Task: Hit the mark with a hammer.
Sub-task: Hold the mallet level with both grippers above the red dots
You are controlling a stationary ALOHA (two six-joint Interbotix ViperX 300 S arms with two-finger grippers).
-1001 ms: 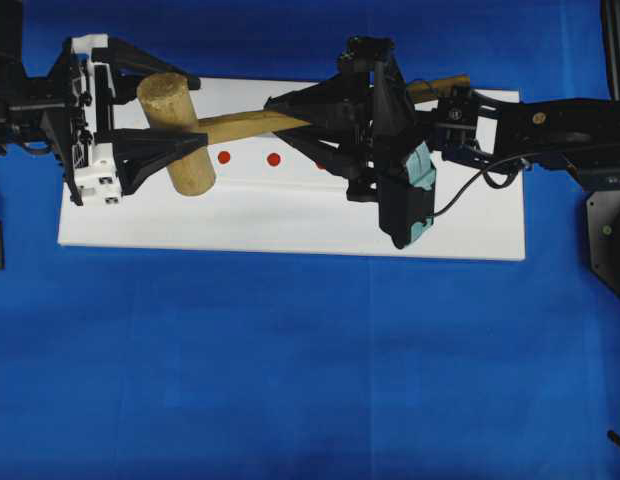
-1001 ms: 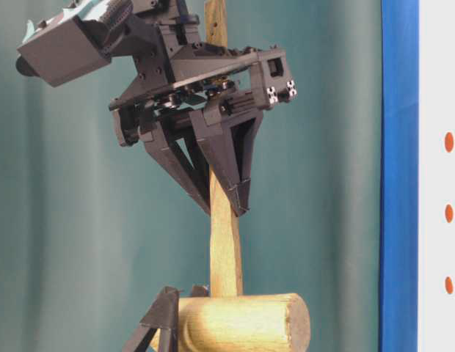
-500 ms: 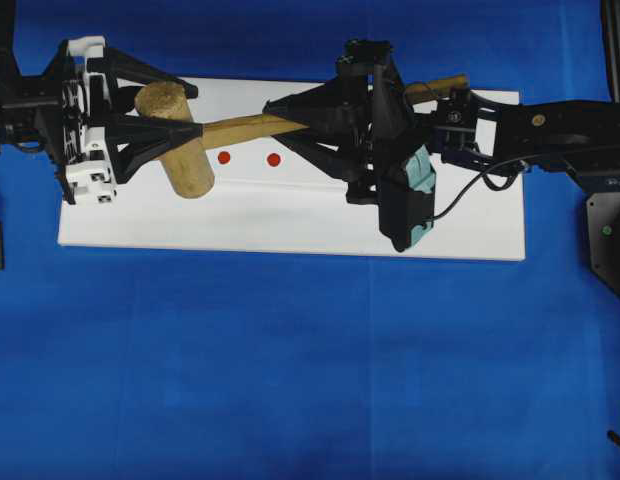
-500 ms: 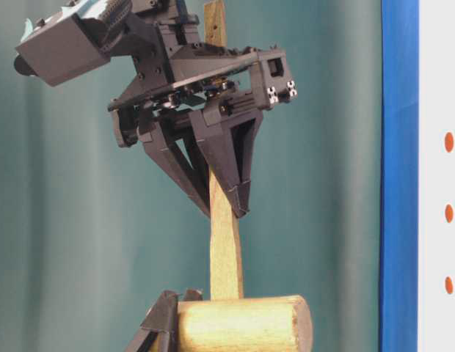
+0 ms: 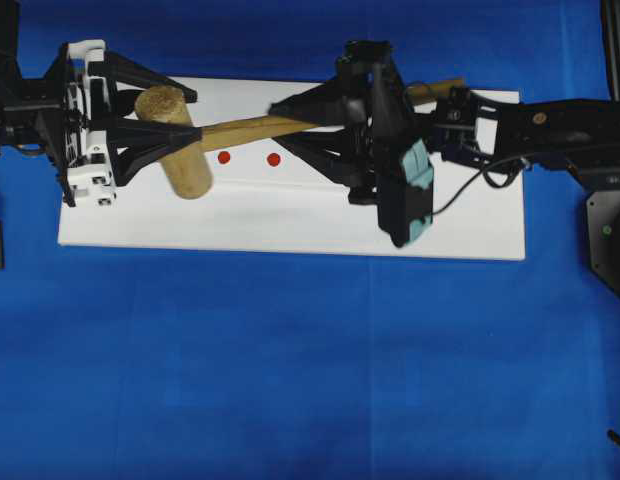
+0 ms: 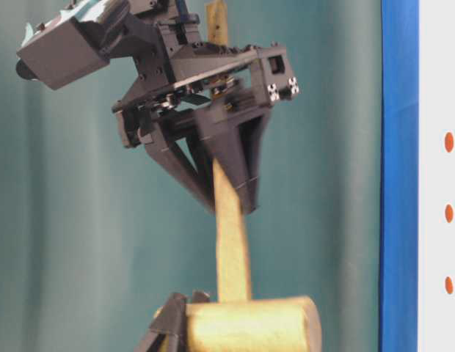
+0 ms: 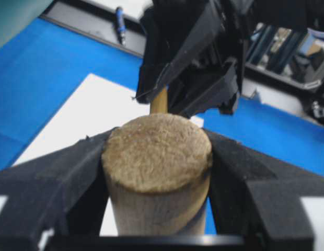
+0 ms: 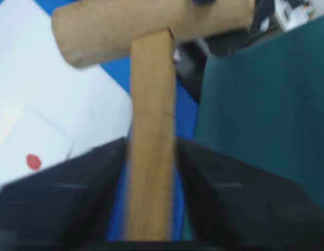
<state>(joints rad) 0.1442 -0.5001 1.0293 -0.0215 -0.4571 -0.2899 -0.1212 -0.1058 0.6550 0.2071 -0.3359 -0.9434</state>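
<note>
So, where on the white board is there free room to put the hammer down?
The front strip of the white board, between the red marks and its near edge, is bare. The back strip is crowded: the hammer, the left gripper at its head, and the right gripper around its handle.

We see the hammer (image 5: pixel 176 140), a light-brown wooden mallet with thick cylindrical head; its long flat handle runs rightward above the white board (image 5: pixel 290 225); two red marks (image 5: pixel 224 157) show just beside the head.

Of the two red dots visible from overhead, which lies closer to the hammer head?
The left red dot, just right of the hammer head; the other dot sits farther right along the white board.
</note>
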